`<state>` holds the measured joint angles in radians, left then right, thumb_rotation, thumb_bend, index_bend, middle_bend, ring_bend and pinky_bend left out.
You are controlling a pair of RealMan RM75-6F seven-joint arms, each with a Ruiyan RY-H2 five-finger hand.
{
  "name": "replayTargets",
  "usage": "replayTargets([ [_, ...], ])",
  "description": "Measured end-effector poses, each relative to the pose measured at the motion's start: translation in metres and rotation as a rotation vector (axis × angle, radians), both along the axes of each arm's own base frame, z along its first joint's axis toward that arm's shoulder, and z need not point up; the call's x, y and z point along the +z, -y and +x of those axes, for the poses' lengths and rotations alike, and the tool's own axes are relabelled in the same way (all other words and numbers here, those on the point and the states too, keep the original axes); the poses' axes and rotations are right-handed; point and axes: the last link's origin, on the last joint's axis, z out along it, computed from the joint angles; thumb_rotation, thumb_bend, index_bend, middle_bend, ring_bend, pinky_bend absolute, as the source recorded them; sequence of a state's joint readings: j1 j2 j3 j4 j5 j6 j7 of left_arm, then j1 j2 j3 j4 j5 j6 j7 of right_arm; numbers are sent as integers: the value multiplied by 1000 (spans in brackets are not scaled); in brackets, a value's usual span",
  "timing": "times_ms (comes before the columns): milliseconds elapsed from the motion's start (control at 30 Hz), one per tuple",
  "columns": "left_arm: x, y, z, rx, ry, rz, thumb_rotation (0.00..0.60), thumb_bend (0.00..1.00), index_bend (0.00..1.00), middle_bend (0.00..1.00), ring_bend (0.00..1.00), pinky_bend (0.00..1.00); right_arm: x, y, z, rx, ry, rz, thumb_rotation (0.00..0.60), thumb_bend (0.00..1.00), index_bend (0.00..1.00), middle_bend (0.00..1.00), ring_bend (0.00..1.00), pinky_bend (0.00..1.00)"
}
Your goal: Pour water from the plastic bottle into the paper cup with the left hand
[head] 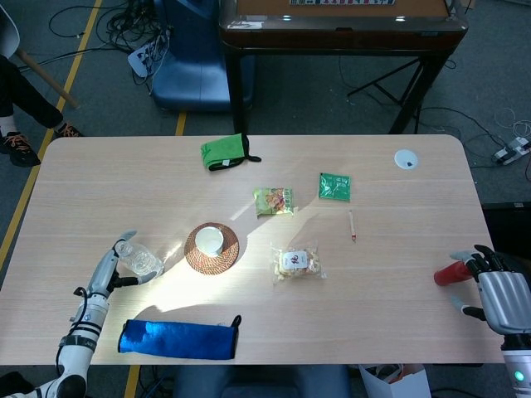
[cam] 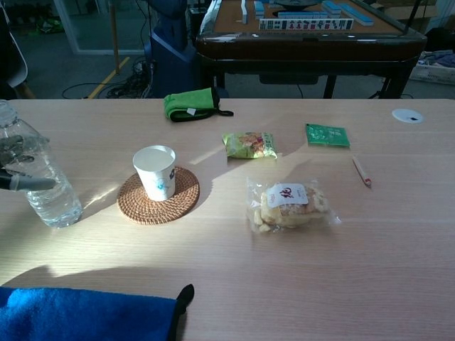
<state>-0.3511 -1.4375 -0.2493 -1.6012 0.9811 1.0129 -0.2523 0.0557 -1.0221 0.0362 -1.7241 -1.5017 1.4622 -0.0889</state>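
Table (head: 398,274), light wood. Blue cloth (head: 176,339) lies along the near edge, toward the near-left corner. Green cloth (head: 224,152) sits close to the far edge, left of middle. Bottle (cam: 41,179) stands upright near the left edge, cap on, water in its lower part. My left hand (head: 110,267) wraps it, fingers (cam: 25,182) across the front of its body, grasping it. Coaster (cam: 158,196) just right of the bottle, apart from it; cup (cam: 156,171) upright on the coaster. My right hand (head: 500,295) hangs off the right edge, fingers curled around a red thing (head: 450,274). Snack bag (cam: 290,204) mid-table. Green packet (cam: 327,135) toward the far right. Pencil (cam: 361,170) near it.
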Motion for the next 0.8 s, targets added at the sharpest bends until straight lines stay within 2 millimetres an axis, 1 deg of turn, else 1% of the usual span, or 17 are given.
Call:
replayTargets([
  [500, -8, -2, -1, 31, 28, 6, 600, 0, 5, 0, 30, 162, 1, 0, 0, 4, 3, -4, 600, 54, 302, 309, 156, 284],
  [667, -10, -3, -2, 48, 49, 11, 600, 0, 46, 25, 57, 177, 1, 0, 0, 3, 4, -5, 600, 54, 302, 312, 156, 284],
  [767, -11, -3, -2, 52, 55, 15, 600, 0, 93, 55, 83, 190, 1, 0, 0, 3, 5, -5, 600, 54, 302, 316, 159, 284],
  [800, -11, -3, -3, 53, 56, 14, 600, 0, 127, 72, 90, 193, 1, 0, 0, 3, 5, -5, 600, 54, 301, 316, 160, 284],
])
